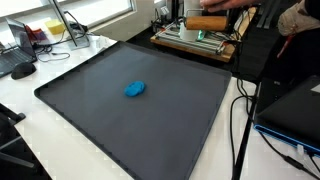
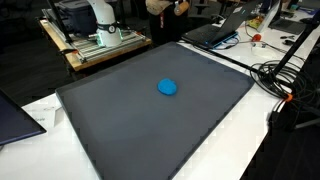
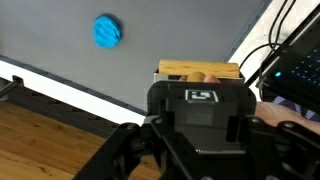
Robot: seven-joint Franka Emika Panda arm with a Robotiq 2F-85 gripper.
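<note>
— What could have gone wrong there?
— The wooden roller (image 3: 200, 72), seen just past the gripper housing (image 3: 200, 105) and off the tray's corner, might have been nipped off-centre and dropped. What looked like a person's hand (image 3: 285, 115) was close too. Whether the fingers were clamped on the roller could not be told.
— And the tray (image 1: 90, 110)?
— Only the blue lump (image 1: 134, 89) was held in it, near its middle.

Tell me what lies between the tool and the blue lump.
Only bare dark mat, as the wrist view shows, stretches from the blue lump to the tool; the wooden roller sits right at the tool.
</note>
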